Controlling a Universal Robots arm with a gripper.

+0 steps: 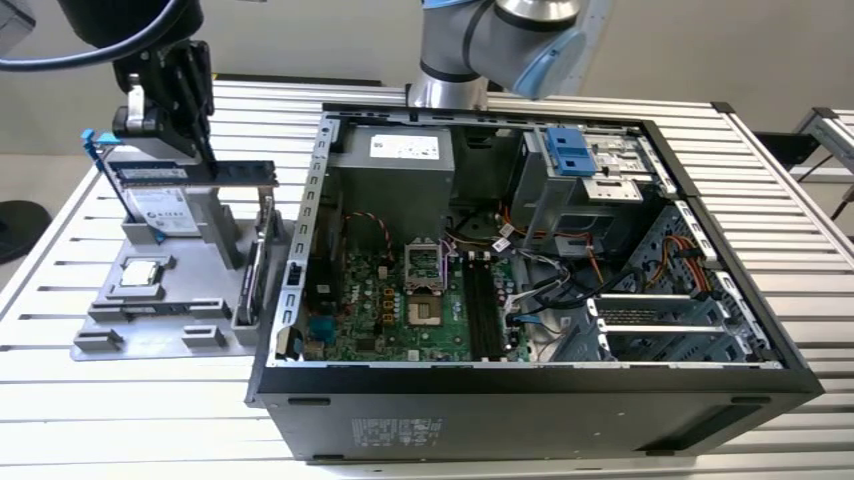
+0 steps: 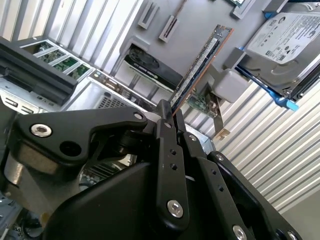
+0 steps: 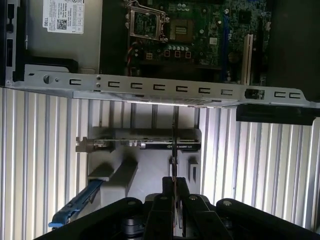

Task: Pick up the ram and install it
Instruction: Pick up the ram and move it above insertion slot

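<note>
The ram (image 1: 200, 172) is a thin dark stick lying level above the grey fixture (image 1: 147, 320), to the exterior view's left of the computer case. My gripper (image 1: 210, 158) is shut on it from above. In the second wrist view the ram (image 2: 200, 65) runs edge-on away from my gripper (image 2: 167, 114), whose black fingers (image 2: 162, 135) press on both of its faces. The first wrist view gives the ram (image 3: 173, 145) as a thin line rising out of my gripper (image 3: 173, 184).
The fixture also carries a silver hard drive (image 1: 163, 212) in a blue frame, a processor (image 1: 143, 275) and an upright card (image 1: 260, 250). The open case (image 1: 287, 300) holds the motherboard (image 1: 400, 300) with dark memory slots (image 1: 477, 305) and loose cables (image 1: 547, 290).
</note>
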